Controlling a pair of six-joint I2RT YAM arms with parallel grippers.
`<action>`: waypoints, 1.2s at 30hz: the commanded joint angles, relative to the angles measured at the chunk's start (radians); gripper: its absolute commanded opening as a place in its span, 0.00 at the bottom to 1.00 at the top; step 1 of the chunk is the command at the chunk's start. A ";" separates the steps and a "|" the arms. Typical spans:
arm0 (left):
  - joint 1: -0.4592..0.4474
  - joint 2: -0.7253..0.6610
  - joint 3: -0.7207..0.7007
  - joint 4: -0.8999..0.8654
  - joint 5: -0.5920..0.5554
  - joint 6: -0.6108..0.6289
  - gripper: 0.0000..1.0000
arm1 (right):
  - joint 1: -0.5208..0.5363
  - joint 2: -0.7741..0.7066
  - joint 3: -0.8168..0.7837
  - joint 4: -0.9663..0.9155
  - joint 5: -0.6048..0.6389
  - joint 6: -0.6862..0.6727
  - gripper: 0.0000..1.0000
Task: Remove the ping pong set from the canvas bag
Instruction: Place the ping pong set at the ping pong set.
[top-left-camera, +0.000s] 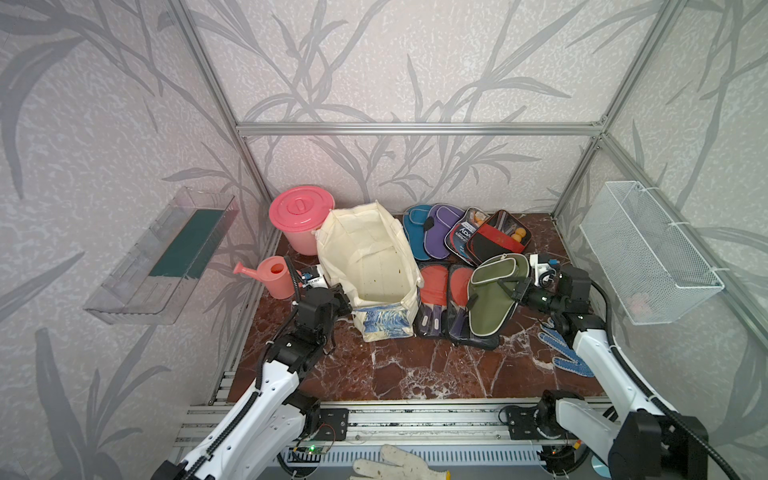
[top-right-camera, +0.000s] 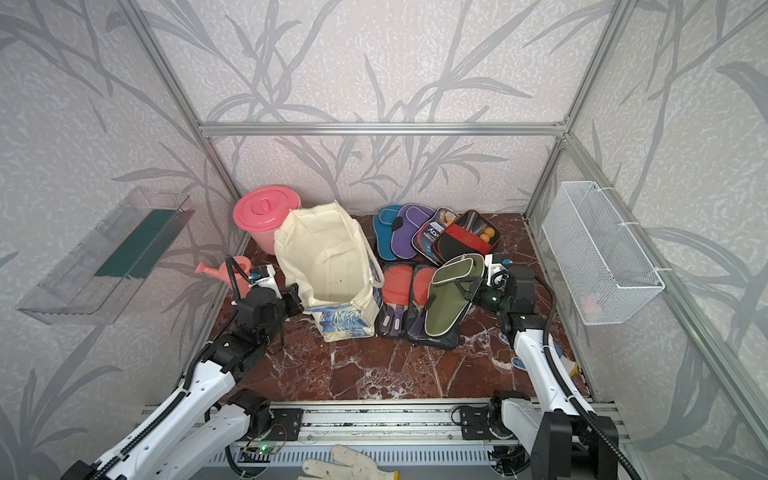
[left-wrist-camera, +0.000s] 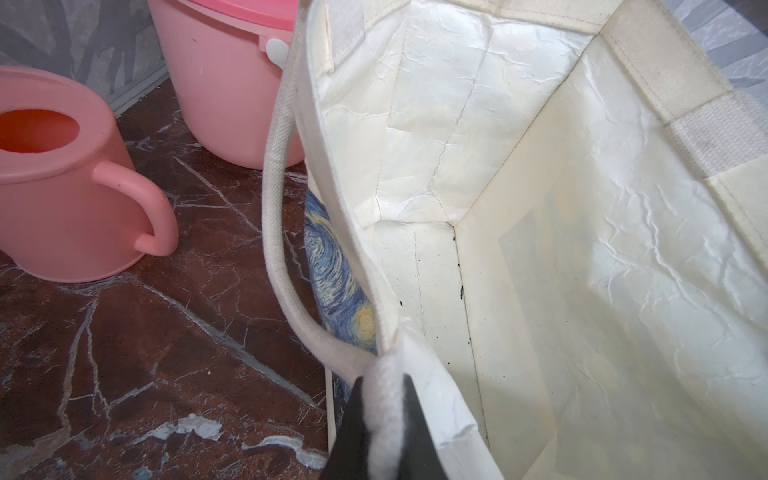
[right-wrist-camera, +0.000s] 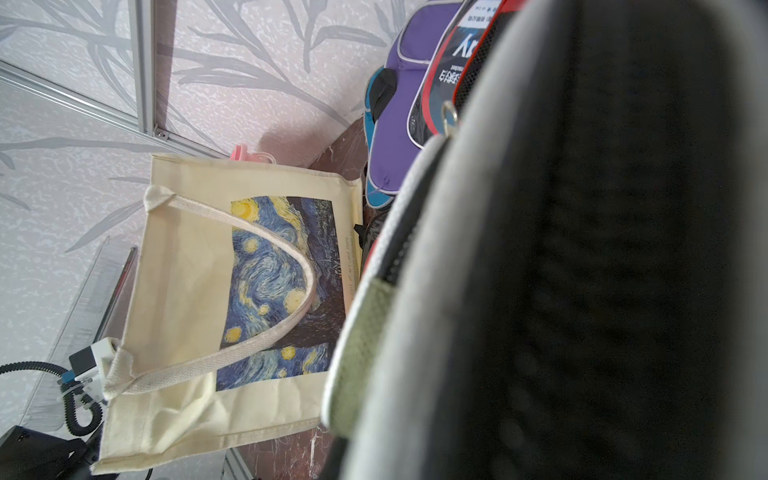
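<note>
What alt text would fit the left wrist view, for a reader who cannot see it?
The left pincer clamps the handle of the cream canvas bag, whose white inside shows no case. Outside it, a pink watering can and a pink bucket stand on the marble table.

Red-brown marble tabletop (top-left-camera: 415, 370) carries a pink lidded bucket (top-left-camera: 300, 218), pink watering can (top-left-camera: 275, 277), canvas bag (top-left-camera: 365, 249), the ping pong set (top-left-camera: 434, 286) in overlapping cases, blue dotted gloves (top-left-camera: 567, 359)
</note>
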 joint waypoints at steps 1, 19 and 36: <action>-0.004 0.026 0.004 -0.016 0.006 0.004 0.00 | -0.012 0.009 -0.020 0.105 -0.027 0.000 0.00; -0.004 0.063 0.027 -0.002 0.012 0.014 0.00 | -0.078 0.179 -0.066 0.082 -0.062 -0.053 0.00; -0.004 0.052 0.045 -0.027 -0.039 0.011 0.00 | -0.102 0.099 -0.046 -0.197 0.100 -0.139 0.48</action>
